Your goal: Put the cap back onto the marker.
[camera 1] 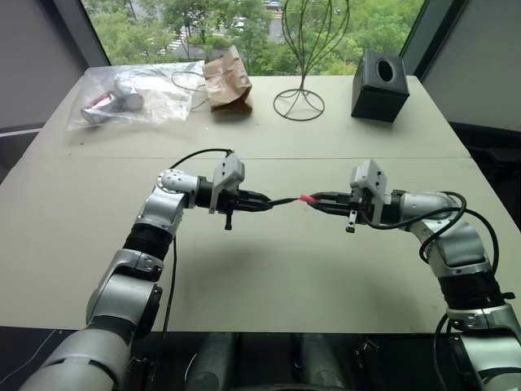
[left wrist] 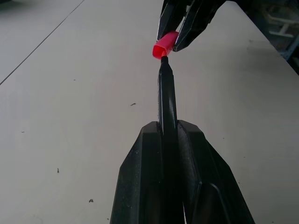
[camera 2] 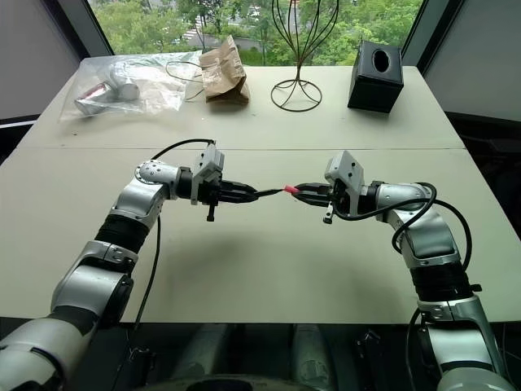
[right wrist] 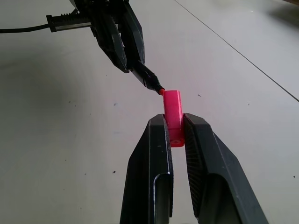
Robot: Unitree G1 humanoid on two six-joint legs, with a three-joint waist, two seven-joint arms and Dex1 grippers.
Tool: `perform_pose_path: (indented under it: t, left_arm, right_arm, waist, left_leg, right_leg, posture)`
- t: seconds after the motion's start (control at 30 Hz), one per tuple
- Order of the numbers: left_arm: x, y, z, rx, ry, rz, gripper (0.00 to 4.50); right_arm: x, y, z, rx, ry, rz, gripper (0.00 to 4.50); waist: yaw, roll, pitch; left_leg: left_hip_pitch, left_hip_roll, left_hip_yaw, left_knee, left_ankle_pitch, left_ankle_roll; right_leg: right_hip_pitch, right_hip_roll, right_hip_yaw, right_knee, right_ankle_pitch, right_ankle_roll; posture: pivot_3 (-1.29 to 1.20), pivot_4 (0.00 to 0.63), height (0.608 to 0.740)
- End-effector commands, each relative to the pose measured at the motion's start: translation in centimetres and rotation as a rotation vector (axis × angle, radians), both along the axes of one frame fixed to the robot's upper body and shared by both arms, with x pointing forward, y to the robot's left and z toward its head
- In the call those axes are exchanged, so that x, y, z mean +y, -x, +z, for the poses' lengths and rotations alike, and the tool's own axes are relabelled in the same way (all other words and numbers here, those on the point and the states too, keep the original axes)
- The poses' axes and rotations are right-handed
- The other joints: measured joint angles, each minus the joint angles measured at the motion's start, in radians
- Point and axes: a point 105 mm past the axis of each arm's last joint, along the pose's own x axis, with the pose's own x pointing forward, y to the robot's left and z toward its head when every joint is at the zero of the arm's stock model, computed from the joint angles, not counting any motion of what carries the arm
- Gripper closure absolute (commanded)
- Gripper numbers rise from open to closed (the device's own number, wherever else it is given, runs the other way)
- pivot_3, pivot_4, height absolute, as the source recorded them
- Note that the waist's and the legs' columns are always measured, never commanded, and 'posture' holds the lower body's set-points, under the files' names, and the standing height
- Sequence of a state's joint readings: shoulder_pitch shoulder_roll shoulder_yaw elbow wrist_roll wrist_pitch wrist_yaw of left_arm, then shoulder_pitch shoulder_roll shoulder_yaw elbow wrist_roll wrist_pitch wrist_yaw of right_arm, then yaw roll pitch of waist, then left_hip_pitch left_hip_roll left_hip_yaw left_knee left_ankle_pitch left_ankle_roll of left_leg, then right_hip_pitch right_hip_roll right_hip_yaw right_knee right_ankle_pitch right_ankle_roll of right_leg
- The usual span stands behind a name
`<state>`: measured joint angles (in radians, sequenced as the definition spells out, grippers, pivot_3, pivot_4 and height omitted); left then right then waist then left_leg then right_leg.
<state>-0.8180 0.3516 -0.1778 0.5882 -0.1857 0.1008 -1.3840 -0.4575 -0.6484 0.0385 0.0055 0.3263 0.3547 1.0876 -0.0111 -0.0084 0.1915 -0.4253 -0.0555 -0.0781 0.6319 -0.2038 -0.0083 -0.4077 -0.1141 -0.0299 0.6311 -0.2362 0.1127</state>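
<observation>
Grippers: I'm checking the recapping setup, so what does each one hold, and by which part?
Left gripper clamps the marker by its black barrel, tip free. Right gripper pinches the cap at its closed end.

We look across a pale beige counter (camera 1: 269, 269) crossed by a thin seam. Behind its far edge a wide window (camera 1: 244, 24) shows green trees in daylight, framed by dark slanted posts. Grey walls (camera 1: 32, 65) flank it on both sides, and the floor beside the counter is dark.
</observation>
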Motion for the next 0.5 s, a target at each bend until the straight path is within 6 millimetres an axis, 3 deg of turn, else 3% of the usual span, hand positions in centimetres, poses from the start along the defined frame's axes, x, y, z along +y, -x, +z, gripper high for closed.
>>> perform_pose_path:
  t: [0.03,0.5]
  left_arm:
    - [-0.7,0.2,0.8,-0.041,0.006,-0.034,4.5]
    - [-2.3,-0.3,1.3,-0.128,-0.069,-0.139,4.5]
  right_arm:
    - [0.7,0.1,1.6,-0.063,-0.01,0.029,4.43]
    - [3.0,1.7,1.5,-0.092,0.077,0.186,4.43]
  waist:
    - [0.0,0.0,0.0]
    - [0.0,0.0,0.0]
  left_leg:
    - [0.0,0.0,0.0,0.0,0.0,0.0]
    - [0.0,0.0,0.0,0.0,0.0,0.0]
  right_leg:
    - [0.0,0.0,0.0,0.0,0.0,0.0]
    - [0.0,0.0,0.0,0.0,0.0,0.0]
  posture:
    - [0.0,0.15,0.74]
    - [0.0,0.15,0.74]
